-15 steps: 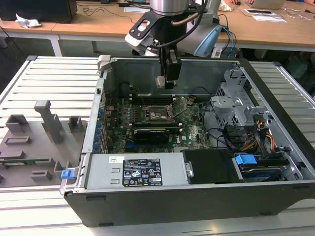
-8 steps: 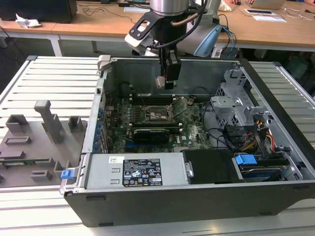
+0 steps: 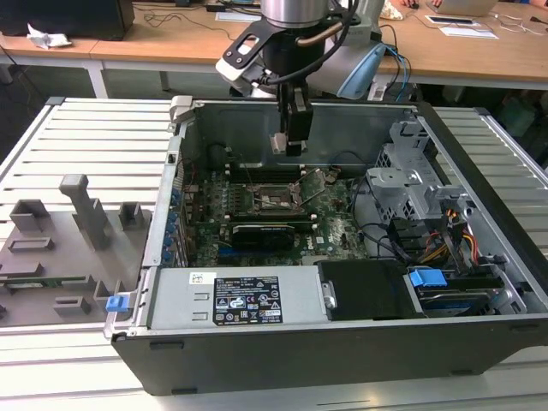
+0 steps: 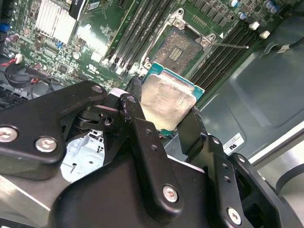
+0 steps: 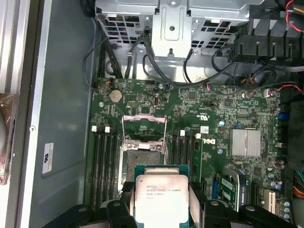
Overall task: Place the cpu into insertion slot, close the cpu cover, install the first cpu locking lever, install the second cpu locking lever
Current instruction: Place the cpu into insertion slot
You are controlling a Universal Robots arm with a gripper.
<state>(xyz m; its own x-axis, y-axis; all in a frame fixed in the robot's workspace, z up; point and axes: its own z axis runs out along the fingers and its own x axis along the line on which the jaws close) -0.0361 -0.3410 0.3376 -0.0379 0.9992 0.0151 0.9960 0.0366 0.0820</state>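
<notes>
— One slatted metal counter point(image 3: 86, 128) carries everything, yes?
— Yes. Wooden desks point(image 3: 171, 43) run along the back of the room. A grey fixture board point(image 3: 51, 257) lies on the counter at the exterior view's left, just beside the open computer case point(image 3: 342, 351).
— What sits in the case?
— A labelled power supply point(image 3: 240, 300) along the near wall and a metal drive cage point(image 3: 411, 180) at the exterior view's right. The green motherboard point(image 3: 334, 240) lies on the case floor, with a black card point(image 3: 265, 231) plugged into it.
— And the socket?
— The insertion slot point(image 5: 142, 156) is bare, between banks of memory slots point(image 5: 104, 161). The cpu cover point(image 5: 144, 117) stands swung up off it.
— The chip?
— The tool point(image 4: 166, 107) is clamped on the cpu point(image 4: 164, 97) by two opposite edges, metal top facing the wrist cameras. It hangs above the board, apart from the slot.
</notes>
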